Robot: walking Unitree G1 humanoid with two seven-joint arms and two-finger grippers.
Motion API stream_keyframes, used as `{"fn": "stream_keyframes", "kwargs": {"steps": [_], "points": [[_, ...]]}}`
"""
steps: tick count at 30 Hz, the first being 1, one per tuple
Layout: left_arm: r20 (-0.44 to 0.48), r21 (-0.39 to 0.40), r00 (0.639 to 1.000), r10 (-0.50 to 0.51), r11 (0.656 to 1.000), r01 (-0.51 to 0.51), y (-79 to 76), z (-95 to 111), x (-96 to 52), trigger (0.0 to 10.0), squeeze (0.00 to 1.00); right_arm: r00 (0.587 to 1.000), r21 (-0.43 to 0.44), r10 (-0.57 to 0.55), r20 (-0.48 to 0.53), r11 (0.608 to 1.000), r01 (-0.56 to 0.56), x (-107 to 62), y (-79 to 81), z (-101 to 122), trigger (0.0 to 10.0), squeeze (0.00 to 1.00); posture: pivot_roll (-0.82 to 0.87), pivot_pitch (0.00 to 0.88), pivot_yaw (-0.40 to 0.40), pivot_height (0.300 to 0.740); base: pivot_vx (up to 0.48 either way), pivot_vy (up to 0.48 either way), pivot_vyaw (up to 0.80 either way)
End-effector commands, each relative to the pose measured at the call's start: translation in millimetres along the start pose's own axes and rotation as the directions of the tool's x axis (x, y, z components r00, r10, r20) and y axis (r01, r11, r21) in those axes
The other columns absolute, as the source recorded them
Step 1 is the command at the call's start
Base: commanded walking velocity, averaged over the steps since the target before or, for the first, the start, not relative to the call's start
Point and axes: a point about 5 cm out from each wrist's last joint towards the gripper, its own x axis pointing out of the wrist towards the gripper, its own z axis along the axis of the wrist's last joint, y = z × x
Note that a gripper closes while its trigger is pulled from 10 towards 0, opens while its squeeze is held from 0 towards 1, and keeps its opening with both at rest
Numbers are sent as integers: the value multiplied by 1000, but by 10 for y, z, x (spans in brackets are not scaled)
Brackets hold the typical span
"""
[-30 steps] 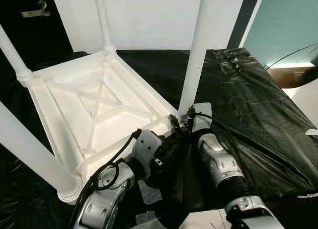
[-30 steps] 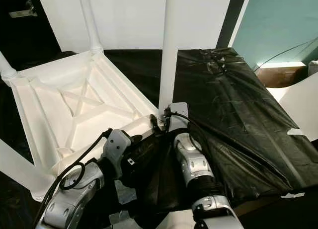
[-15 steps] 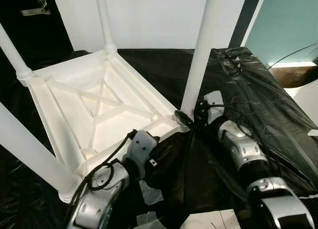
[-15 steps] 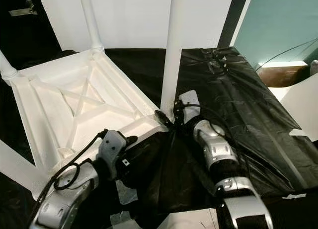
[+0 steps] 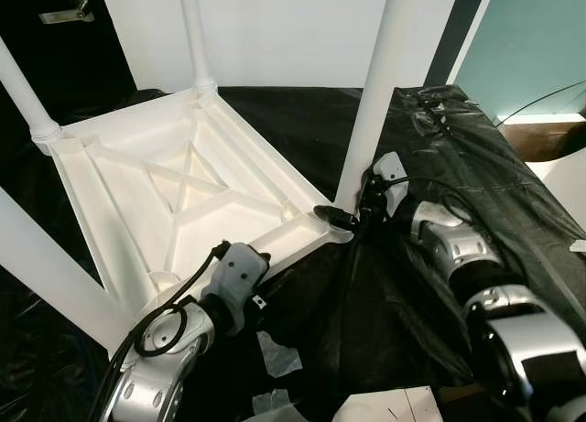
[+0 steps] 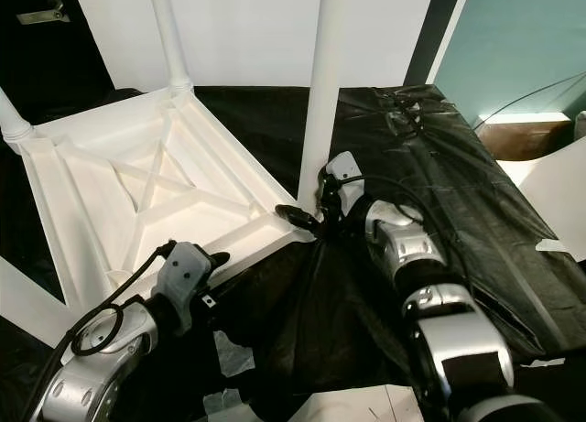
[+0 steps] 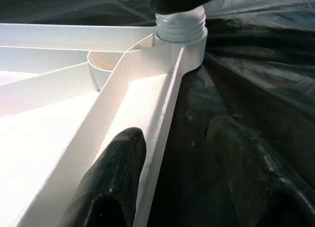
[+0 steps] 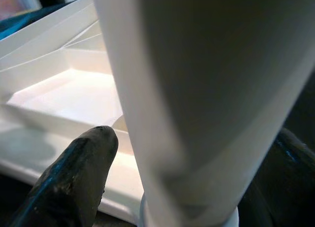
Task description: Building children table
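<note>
Nearest the camera, the robot's left arm [image 5: 174,344] reaches toward the near edge of an upturned white plastic children's table [image 5: 174,207] that lies on black plastic sheeting [image 5: 458,166]. Scraps of pale paper [image 5: 279,360] lie on the sheeting beside the arm. The left gripper [image 7: 172,178] straddles the table's near side rail [image 7: 157,113]: its fingers stand apart, one finger [image 7: 115,173] inside the frame and the other just outside it over the sheeting, and whether either presses the rail cannot be told.

Just beyond, at the table's near right corner, the right gripper [image 5: 352,216] sits at the base of an upright white leg [image 5: 371,102]. In the right wrist view the leg [image 8: 206,89] fills the space between the two black fingers, one finger [image 8: 78,173] on the tray side and the other on the far side, so the fingers bracket the leg where it meets its threaded corner socket [image 7: 179,27]. They are set close around it; firm contact cannot be made out. A black cable runs back along the silver right arm [image 5: 476,275].

Farther off, the table's underside shows raised ribs crossing in an X [image 5: 188,179]. Three more white legs stand in the other corners: near left [image 5: 55,275], far left [image 5: 23,88] and far [image 5: 194,33].

Behind them stand a white wall panel [image 5: 275,28], a dark door with a metal handle [image 5: 64,10] and a teal wall [image 5: 531,37].
</note>
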Motion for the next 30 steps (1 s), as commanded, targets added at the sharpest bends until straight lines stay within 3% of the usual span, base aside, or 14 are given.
{"fn": "stream_keyframes", "kwargs": {"steps": [1, 14, 19, 20, 22, 25, 28, 30], "points": [[-7, -1, 1000, -11, 1000, 11, -19, 7, -15, 10000, 0, 997, -27, 69, -35, 997, -70, 5, 20, -10, 10000, 0, 191, 87, -65, 740, 0, 0, 0], [-13, -13, 1000, -8, 1000, 8, -61, 16, -51, 10000, 0, 955, -23, 291, -63, 956, -292, -83, 29, 59, 10000, 0, 211, 108, -64, 740, 0, 0, 0], [-17, -25, 1000, -5, 1000, 5, -85, 7, -62, 10000, 0, 904, -4, 426, -43, 904, -427, -128, 123, 59, 10000, 0, 202, 115, -61, 740, 0, 0, 0], [-12, -31, 1000, -8, 999, 8, -97, 17, -44, 10000, 0, 874, -4, 486, -31, 874, -486, -114, 206, 59, 10000, 0, 195, 114, -59, 740, 0, 0, 0], [-9, -33, 1000, -11, 999, 10, -103, 26, -34, 10000, 0, 862, -14, 506, -29, 862, -506, -103, 244, 59, 10000, 0, 195, 114, -59, 740, 0, 0, 0], [-8, -33, 1000, -11, 999, 11, -104, 28, -33, 10000, 0, 860, -17, 509, -30, 860, -510, -102, 247, 58, 10000, 0, 195, 114, -59, 740, 0, 0, 0], [9, -42, 1000, -23, 999, 23, -113, 54, -21, 10000, 0, 930, -26, 367, -15, 930, -368, -61, 148, 34, 10000, 0, 188, 106, -61, 740, 0, 0, 0], [11, -43, 1000, -24, 999, 25, -113, 59, -18, 10000, 0, 938, -27, 346, -8, 938, -346, -54, 140, 31, 10000, 0, 188, 106, -61, 740, 0, 0, 0]]}}
